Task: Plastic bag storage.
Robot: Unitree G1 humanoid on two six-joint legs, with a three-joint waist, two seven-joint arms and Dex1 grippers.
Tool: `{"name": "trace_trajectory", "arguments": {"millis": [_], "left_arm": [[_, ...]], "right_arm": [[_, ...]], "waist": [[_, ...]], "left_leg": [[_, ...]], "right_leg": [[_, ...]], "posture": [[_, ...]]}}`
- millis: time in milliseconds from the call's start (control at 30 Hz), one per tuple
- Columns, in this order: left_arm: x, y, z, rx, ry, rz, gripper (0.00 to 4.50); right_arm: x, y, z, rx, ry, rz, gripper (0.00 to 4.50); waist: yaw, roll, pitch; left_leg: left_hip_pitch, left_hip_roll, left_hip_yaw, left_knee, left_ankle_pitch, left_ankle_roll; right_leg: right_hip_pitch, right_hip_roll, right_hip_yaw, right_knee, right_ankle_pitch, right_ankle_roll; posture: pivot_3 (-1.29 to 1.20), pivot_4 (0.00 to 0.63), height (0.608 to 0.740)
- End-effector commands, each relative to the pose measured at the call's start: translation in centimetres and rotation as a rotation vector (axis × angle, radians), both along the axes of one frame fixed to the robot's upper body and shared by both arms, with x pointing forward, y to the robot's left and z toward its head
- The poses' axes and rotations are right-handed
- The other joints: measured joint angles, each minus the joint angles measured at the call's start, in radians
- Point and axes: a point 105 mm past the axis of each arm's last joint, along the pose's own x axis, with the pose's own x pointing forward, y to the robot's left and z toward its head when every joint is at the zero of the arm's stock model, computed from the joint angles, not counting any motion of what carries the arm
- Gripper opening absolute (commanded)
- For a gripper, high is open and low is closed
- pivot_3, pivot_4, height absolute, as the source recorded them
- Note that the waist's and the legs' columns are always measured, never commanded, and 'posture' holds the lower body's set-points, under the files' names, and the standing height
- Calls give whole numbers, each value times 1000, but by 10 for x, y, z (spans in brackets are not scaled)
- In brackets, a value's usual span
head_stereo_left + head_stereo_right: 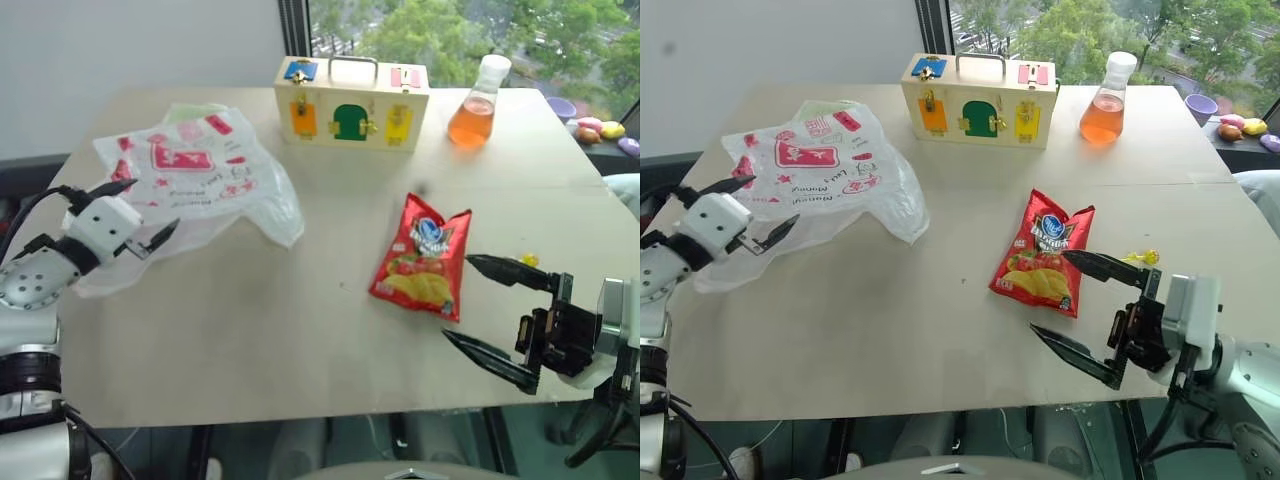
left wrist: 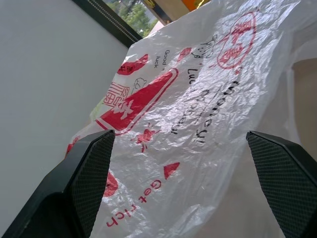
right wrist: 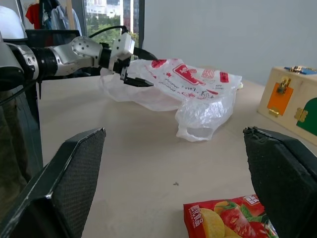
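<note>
While the bag (image 1: 195, 175) lies spread and crumpled at the upper left of the frame, on the table (image 1: 300, 330), the left gripper (image 1: 140, 215) hangs at its near-left edge with both fingers spread wide and nothing between them; its tips seem to overlap the plastic's edge, though whether they touch it cannot be told; the left wrist view has the printed plastic (image 2: 198, 124) lying straight ahead between the parted fingers, so the bag sits directly along that gripper's line; the bag's long axis runs from the left edge toward the table's middle, where a loose translucent tail (image 1: 280, 220) trails out; the right gripper (image 1: 490, 315), also wide open and empty, hovers at the lower right, well apart from the bag, with the chips (image 1: 422, 258) between them; the left arm is plainly the nearer, and judging by this layout the coming move is a short advance into the plastic and a pinch; thin film may slip or bunch; a box (image 1: 350, 100) and flask (image 1: 476, 105) stand behind, clear of the path.
</note>
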Motion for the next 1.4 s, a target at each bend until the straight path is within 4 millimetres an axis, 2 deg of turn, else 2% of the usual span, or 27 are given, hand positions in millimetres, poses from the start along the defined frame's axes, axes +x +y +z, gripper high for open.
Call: {"name": "trace_trajectory", "arguments": {"millis": [33,133,167,233,333,367,433,467,567,633,800,867,900,933,1000,1067,1133,1200,1233,1300,1333,1400], "left_arm": [[8,0,13,138,-36,18,4448],[14,3,17,192,-43,36,4448],[15,5,17,203,-33,40,3920],[14,3,16,227,-31,15,3176],[4,-15,13,37,43,-114,1785],[-3,-19,12,4,86,-161,1785],[-12,-14,16,24,94,-169,2077],[-14,-8,17,41,82,-142,2366],[-12,7,15,88,65,-54,3897],[-10,13,12,139,60,-14,4458],[4,21,4,284,43,77,4458],[16,18,13,251,-3,105,4458],[22,13,21,200,-33,103,3972],[26,11,28,131,-53,105,3789],[29,6,36,-32,-42,82,2970],[28,7,40,-191,-12,81,1903],[29,9,45,-424,35,102,928],[29,1,53,-677,82,93,19],[28,-11,55,-811,163,59,19],[15,-57,62,-1040,393,-83,19],[7,-79,68,-1103,477,-155,19],[-5,-110,82,-1178,552,-260,19]], "right_arm": [[-11,5,5,4,-61,30,4500],[-12,7,1,9,-66,25,4500],[-11,7,-1,11,-66,21,4500],[-11,7,-5,10,-69,13,4500],[-12,5,-7,9,-69,7,4500],[-12,4,-9,8,-68,4,4500],[-9,2,-12,10,-70,-4,4500],[-7,3,-12,17,-73,-5,4500],[-3,8,-13,35,-78,5,4500],[-2,9,-14,40,-77,16,4500],[3,6,-14,42,-80,21,4500],[5,8,-14,45,-81,24,4500],[5,8,-13,46,-80,23,4500],[6,8,-14,45,-79,23,4500],[10,5,-18,29,-64,1,4500],[16,4,-23,11,-36,-34,4500],[23,4,-28,-4,-9,-81,4500],[34,0,-36,-61,-17,-159,4500],[39,-2,-43,-108,-13,-200,4500],[56,-11,-56,-130,100,-335,4500],[60,-13,-59,-122,141,-359,4500],[68,-16,-64,-97,252,-416,4500]], "waist": [[1,0,0],[2,-1,0],[2,-1,0],[1,-1,0],[-3,0,0],[-5,0,0],[-11,0,0],[-13,0,0],[-18,-1,0],[-18,0,0],[-15,0,0],[-14,-1,0],[-12,-1,0],[-9,-1,0],[-10,-1,0],[-20,-1,0],[-28,-1,0],[-28,-1,0],[-27,-2,0],[-26,-3,0],[-22,-3,1],[-18,-3,1]], "left_leg": [[0,0,0,0,0,0],[0,0,0,0,0,0],[0,0,0,0,0,0],[0,0,0,0,0,0],[0,0,1,0,0,0],[0,0,1,0,0,0],[0,0,1,0,0,0],[0,0,1,0,0,0],[0,1,0,0,0,0],[2,1,0,0,0,0],[1,0,0,0,0,0],[1,0,0,0,0,0],[1,0,0,0,0,0],[1,0,-1,0,0,0],[0,0,-1,1,0,0],[1,0,0,1,0,0],[0,0,0,0,0,0],[1,0,0,0,0,0],[1,0,-1,1,0,0],[0,0,-1,1,0,0],[0,0,-2,1,0,0],[-1,-2,-4,2,0,0]], "right_leg": [[0,0,0,0,0,0],[0,0,0,0,0,0],[0,0,0,0,0,0],[0,0,0,0,0,0],[0,0,0,0,0,0],[0,0,0,0,0,0],[0,-1,0,0,2,-4],[0,-1,0,0,2,-4],[0,0,0,0,-2,-3],[1,0,0,1,-2,-3],[1,0,0,1,-1,-2],[1,0,0,1,0,0],[1,0,0,1,0,0],[1,0,-1,1,0,0],[1,0,-1,1,0,0],[1,0,-1,1,2,-2],[1,0,-1,1,2,-3],[0,1,-1,2,2,-3],[0,0,-1,2,2,-3],[0,0,-1,2,0,0],[0,0,-1,3,0,0],[1,-1,-2,3,0,0]], "posture": [[0,150,740],[0,150,740],[0,150,740],[0,150,740],[0,150,740],[0,150,740],[0,150,740],[0,150,740],[0,150,740],[0,150,740],[0,150,740],[0,150,740],[0,150,740],[0,150,740],[0,150,740],[0,150,740],[0,150,740],[0,150,740],[0,150,740],[0,150,740],[0,150,740],[0,150,740]]}}
